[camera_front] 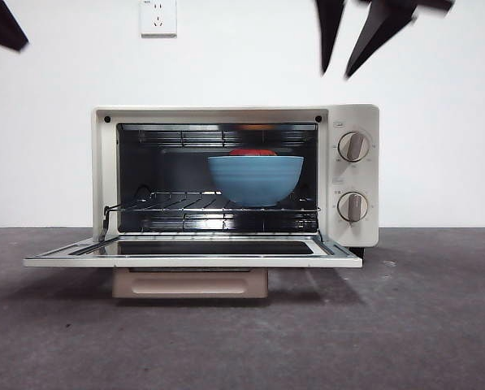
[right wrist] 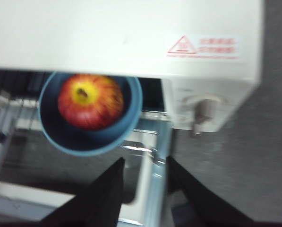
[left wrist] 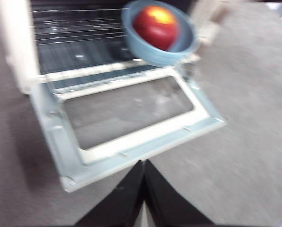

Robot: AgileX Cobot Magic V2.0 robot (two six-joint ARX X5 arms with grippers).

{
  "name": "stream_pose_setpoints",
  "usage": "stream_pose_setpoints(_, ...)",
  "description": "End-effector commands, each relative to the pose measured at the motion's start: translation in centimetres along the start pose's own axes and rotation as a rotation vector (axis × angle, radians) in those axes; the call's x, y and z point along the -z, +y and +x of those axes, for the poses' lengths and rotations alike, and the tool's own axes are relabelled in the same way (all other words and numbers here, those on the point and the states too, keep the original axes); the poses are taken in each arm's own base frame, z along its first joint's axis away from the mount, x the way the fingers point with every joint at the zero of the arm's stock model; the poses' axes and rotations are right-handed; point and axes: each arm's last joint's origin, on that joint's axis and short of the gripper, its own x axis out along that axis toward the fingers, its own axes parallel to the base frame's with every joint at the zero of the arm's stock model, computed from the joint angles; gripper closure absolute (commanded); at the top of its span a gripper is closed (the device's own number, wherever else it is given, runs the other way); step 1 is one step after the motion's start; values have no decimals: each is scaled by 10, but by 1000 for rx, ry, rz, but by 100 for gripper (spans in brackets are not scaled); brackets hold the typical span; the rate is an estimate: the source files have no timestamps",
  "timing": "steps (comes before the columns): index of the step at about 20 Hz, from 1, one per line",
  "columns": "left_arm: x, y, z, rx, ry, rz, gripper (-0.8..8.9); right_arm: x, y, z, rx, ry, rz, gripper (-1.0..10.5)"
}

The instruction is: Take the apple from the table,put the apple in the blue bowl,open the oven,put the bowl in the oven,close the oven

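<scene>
The cream oven (camera_front: 352,122) stands with its door (camera_front: 193,260) folded down flat. On the wire rack inside, toward the right, sits the blue bowl (camera_front: 255,180) with the apple (camera_front: 253,152) showing just over its rim. My right gripper (right wrist: 145,160) is open and empty, hovering above the door's right end in front of the bowl (right wrist: 60,135) and apple (right wrist: 89,100); in the front view it is the black tips (camera_front: 339,71) at the top right. My left gripper (left wrist: 143,163) is shut and empty, held back over the table before the door's edge, with the bowl (left wrist: 150,52) in view.
The lowered door reaches out over the dark grey table (camera_front: 242,341), its beige handle (camera_front: 190,283) hanging beneath. Two round knobs (camera_front: 353,147) sit on the oven's right panel. A wall socket (camera_front: 158,16) is above the oven. A black arm tip (camera_front: 2,28) shows top left.
</scene>
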Motion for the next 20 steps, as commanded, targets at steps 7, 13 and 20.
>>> stream_pose_setpoints(7,-10,60,51,-3,57,-197,807,30,-5,-84,-66,-68,-282,805)
stream_pose_setpoints(13,4,107,97,-36,165,-318,807,83,-35,-97,-95,-75,-300,805)
stream_pose_setpoints(20,33,136,146,-43,288,-386,807,135,-69,-96,-100,-64,-245,805)
